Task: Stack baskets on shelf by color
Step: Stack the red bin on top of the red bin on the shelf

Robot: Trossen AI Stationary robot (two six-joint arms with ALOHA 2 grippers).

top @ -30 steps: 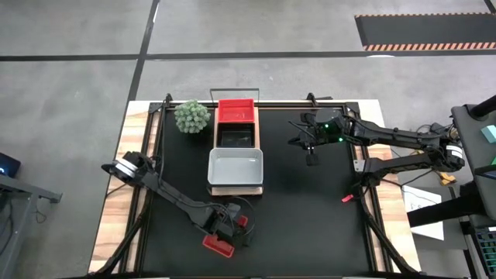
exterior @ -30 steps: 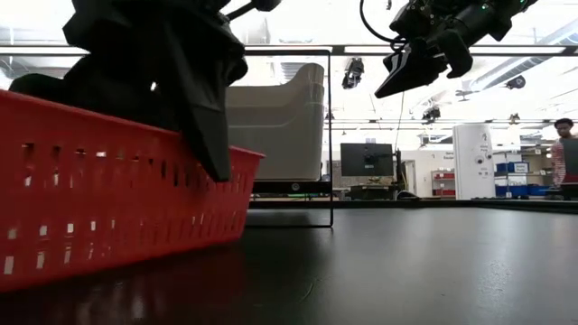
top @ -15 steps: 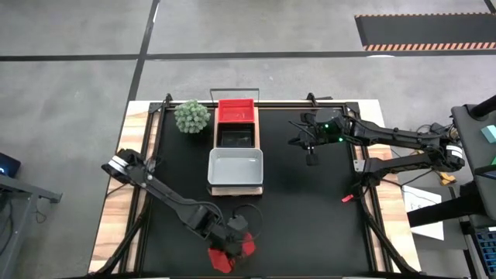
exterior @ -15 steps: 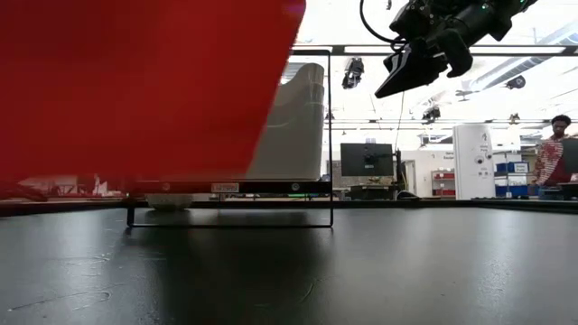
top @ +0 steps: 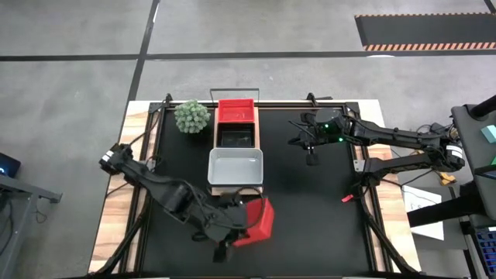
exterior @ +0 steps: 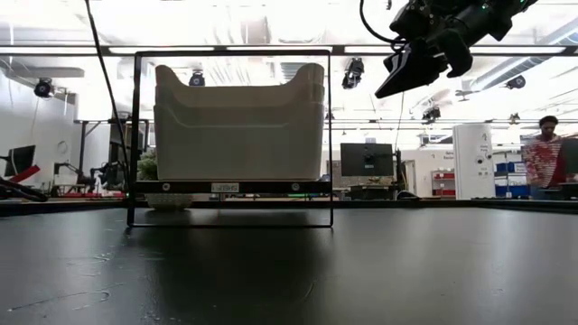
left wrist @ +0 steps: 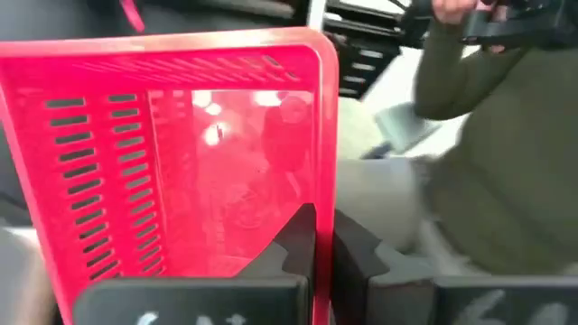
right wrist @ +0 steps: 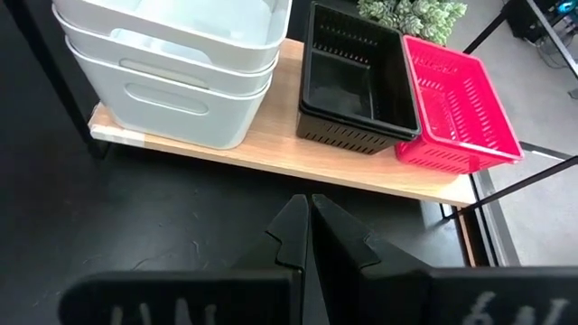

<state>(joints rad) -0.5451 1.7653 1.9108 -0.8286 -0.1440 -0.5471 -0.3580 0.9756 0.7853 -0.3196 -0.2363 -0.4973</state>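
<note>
Left pincer [top: 239, 225]: clamped on the rim of a red basket [top: 260, 219], lifted and tilted, lower centre of the overhead frame.
Held basket, wrist view: slotted red wall [left wrist: 181, 171] fills about the left half of the frame, fingers [left wrist: 302, 248] pinched on its edge.
Right pincer [top: 312, 158]: closed, empty, hanging above the tabletop [top: 310, 209], right of centre.
Shelf [top: 235, 188]: middle of frame, carrying stacked white baskets [top: 235, 167], black baskets [top: 236, 136], red basket [top: 236, 111].
Plant [top: 191, 116]: just left of the shelf's far end.
Background: a person [exterior: 545, 153] at far right, low view.

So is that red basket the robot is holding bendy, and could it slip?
Probably stiff and light: the red basket is thin slotted plastic and keeps its shape, tilted. It might swing or slip, since the left tool pinches only one wall.
</note>
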